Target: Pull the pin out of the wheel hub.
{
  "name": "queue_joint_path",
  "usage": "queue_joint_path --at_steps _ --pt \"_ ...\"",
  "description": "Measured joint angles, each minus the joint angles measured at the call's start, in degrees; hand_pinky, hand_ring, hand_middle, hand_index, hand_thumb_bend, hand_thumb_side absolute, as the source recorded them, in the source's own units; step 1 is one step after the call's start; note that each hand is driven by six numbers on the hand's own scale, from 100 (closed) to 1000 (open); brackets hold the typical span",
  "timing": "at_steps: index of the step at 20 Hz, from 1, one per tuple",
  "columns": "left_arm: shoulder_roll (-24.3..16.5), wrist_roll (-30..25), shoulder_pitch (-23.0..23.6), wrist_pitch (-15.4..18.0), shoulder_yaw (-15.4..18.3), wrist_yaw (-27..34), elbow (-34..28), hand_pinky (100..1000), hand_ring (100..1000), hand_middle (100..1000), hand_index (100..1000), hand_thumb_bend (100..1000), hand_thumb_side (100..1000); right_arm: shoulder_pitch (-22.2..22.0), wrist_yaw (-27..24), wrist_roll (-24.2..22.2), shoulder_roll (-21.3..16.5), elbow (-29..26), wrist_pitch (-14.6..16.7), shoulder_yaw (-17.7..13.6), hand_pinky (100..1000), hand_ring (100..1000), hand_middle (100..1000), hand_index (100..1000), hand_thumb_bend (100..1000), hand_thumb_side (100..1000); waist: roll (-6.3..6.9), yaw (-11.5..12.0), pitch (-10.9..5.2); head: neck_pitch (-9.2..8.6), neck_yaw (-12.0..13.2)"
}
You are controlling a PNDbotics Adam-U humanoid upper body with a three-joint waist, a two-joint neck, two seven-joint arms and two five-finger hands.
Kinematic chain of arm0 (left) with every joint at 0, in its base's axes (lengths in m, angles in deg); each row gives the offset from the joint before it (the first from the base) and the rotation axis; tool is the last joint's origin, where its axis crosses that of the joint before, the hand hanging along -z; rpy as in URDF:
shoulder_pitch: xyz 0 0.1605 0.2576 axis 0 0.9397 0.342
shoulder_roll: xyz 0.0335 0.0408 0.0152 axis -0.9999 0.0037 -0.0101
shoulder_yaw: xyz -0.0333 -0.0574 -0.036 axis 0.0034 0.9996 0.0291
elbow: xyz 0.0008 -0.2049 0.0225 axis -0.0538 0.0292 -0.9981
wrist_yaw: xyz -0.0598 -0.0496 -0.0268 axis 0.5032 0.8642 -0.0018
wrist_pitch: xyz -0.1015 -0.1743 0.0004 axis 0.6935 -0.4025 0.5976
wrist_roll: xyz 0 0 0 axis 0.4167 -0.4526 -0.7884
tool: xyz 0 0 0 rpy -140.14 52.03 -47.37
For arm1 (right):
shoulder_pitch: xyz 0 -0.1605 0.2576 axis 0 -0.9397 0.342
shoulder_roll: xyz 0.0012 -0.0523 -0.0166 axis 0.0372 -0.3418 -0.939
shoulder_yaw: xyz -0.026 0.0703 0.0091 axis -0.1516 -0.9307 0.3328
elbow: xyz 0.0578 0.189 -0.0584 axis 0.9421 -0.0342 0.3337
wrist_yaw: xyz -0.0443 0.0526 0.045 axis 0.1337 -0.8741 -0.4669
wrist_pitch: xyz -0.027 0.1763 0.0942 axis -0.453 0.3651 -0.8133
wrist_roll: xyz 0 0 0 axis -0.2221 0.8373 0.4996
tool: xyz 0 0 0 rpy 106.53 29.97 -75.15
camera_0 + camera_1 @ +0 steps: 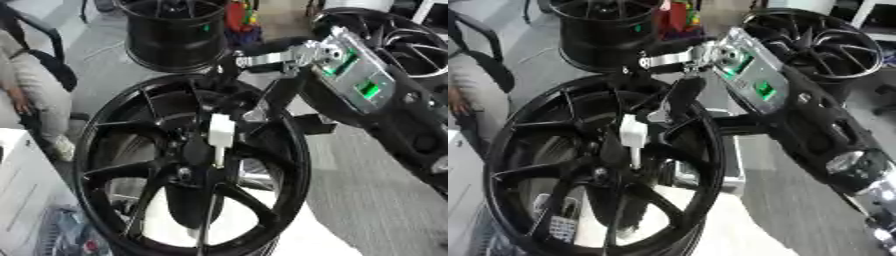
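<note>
- The black wheel hub (pixel 188 165) lay flat, spokes facing up; the pin (pixel 220 134) — a white block with a thin shaft below it — sat just above the hub's centre, shaft pointing down toward the bore.
- The right hand (pixel 677 97) came in from the upper right, its dark fingers (pixel 229 102) spread wide open, still short of the white block. They had not yet closed round it.
- Left hand not seen in either view.
- From where I stood the pin looked not yet clear of the hub.
- Risk: if the fingers held only the block's upper edge, it could slip free on the pull and drop between the spokes.
- Risk: an off-axis pull — the forearm (pixel 363 87) ran in at a slant — could jam the shaft or drag the wheel.
- More wheels (pixel 175 35) stood close behind; a dragged hub could knock them.
</note>
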Motion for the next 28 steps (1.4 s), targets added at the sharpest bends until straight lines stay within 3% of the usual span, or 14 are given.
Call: queue_joint_path --at_steps 1,16,22,28 --pt "0.0 0.0 0.0 0.0 0.0 0.0 0.0 581 582 669 748 600 241 -0.02 0.04 -0.27 0.22 0.08 0.24 0.26 842 867 890 934 238 265 -0.01 0.0 0.0 0.0 0.0" --pt "0.0 0.01 0.0 -0.01 0.0 -0.02 0.05 581 581 668 748 599 241 -1.58 3.95 -3.74 2.77 1.88 2.03 2.76 827 859 882 939 196 258 -0.02 -0.09 -0.05 0.0 -0.06" --pt "0.0 0.01 0.0 -0.01 0.0 -0.03 0.05 581 581 668 748 598 241 -1.89 7.94 -3.96 3.27 3.58 3.64 2.76 811 849 874 930 137 195 -0.02 -0.03 -0.05 0.01 -0.09" --pt "0.0 0.0 0.0 0.0 0.0 -0.03 0.06 581 581 668 748 599 240 -2.08 10.77 -3.37 3.42 4.86 5.14 2.74 710 747 790 867 100 149 -0.02 0.01 -0.12 0.01 -0.11"
